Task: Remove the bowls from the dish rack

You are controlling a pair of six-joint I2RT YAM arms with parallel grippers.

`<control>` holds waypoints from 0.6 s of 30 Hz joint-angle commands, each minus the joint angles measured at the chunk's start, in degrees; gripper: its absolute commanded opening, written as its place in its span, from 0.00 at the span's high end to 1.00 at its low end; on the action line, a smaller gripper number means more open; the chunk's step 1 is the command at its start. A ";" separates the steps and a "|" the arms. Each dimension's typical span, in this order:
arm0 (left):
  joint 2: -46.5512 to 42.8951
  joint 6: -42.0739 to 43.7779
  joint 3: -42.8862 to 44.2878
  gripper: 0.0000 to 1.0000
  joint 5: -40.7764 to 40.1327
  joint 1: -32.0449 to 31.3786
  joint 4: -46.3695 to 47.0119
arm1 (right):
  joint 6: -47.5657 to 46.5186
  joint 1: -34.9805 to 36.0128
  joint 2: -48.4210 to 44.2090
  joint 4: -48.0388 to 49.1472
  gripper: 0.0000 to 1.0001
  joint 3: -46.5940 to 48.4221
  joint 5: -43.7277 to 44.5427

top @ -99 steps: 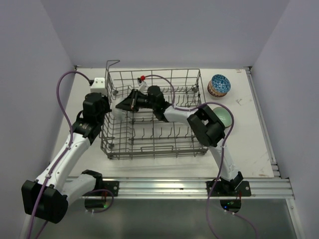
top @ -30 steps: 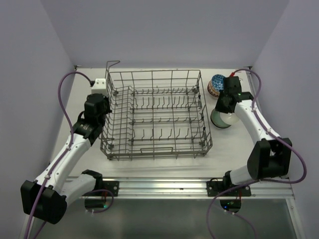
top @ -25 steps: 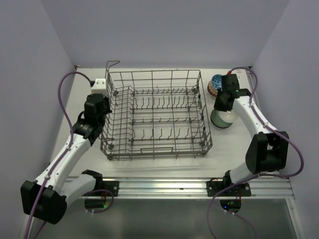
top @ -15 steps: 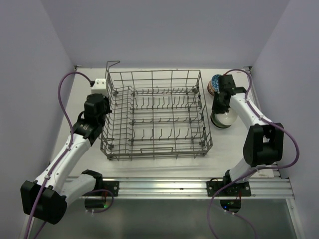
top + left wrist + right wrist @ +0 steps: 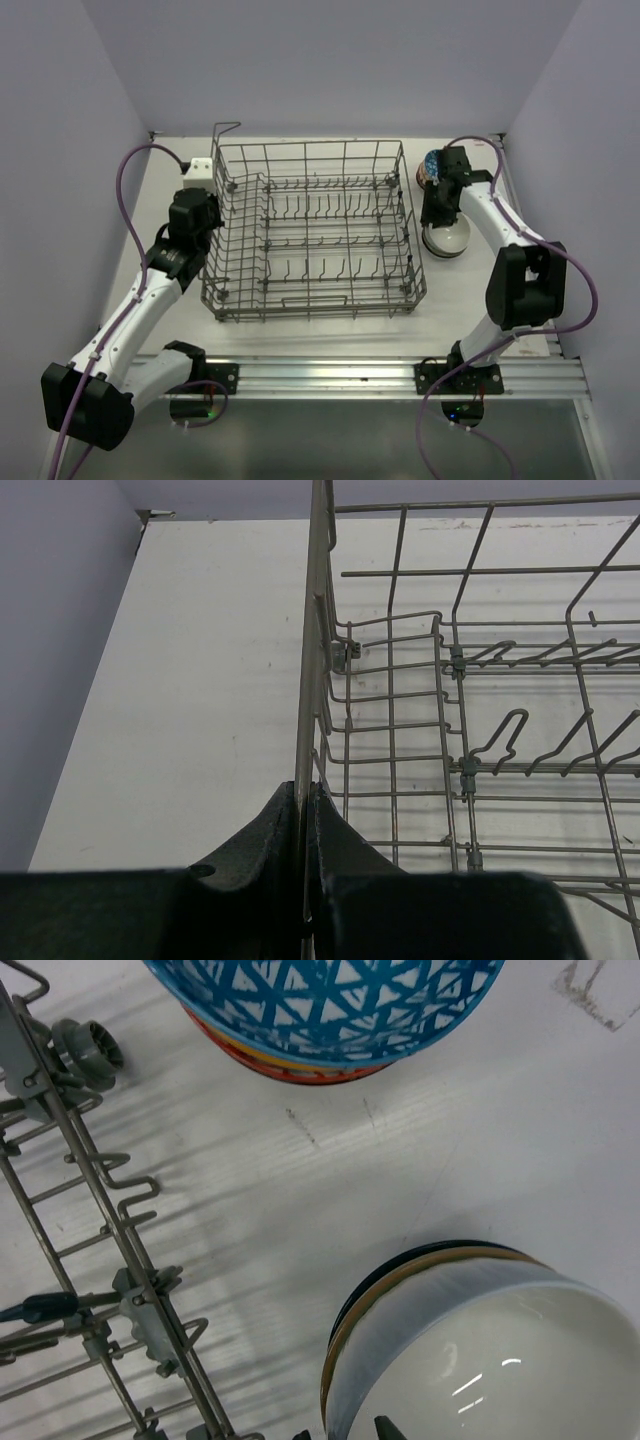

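Observation:
The grey wire dish rack stands mid-table with no bowls in it. My left gripper is shut on the rack's left rim wire; its tips pinch the wire. Right of the rack, a white bowl sits on a stack; in the right wrist view the white bowl rests on a brown-rimmed bowl. My right gripper straddles the white bowl's near rim, one tip inside and one outside. A blue-patterned bowl stacked on a red one stands behind.
A small white box with a purple cable sits at the rack's back left corner. The rack's right wall and a grey wheel stand close to the bowl stacks. A metal rail runs along the table's right edge.
My right arm left the rack and swung right with the white bowl onto the green bowl. In the last second its wrist shifted slightly left. The left arm has not moved.

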 commanded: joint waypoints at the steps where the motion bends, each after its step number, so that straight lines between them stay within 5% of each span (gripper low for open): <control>1: -1.24 1.27 0.59 1.00 -0.33 0.12 0.40 | -1.57 0.02 0.23 -0.92 0.64 2.96 -0.43; 2: -1.33 1.19 0.59 1.00 -0.25 0.12 0.40 | -1.58 0.02 0.32 -1.36 0.55 3.05 -0.61; 6: -1.16 1.27 0.59 1.00 -0.07 0.12 0.40 | -1.05 0.02 -0.65 -1.63 0.48 3.40 -0.61; 18: -0.89 1.10 0.42 1.00 0.28 0.12 0.57 | 0.18 0.02 -4.16 -2.24 0.50 3.05 -0.87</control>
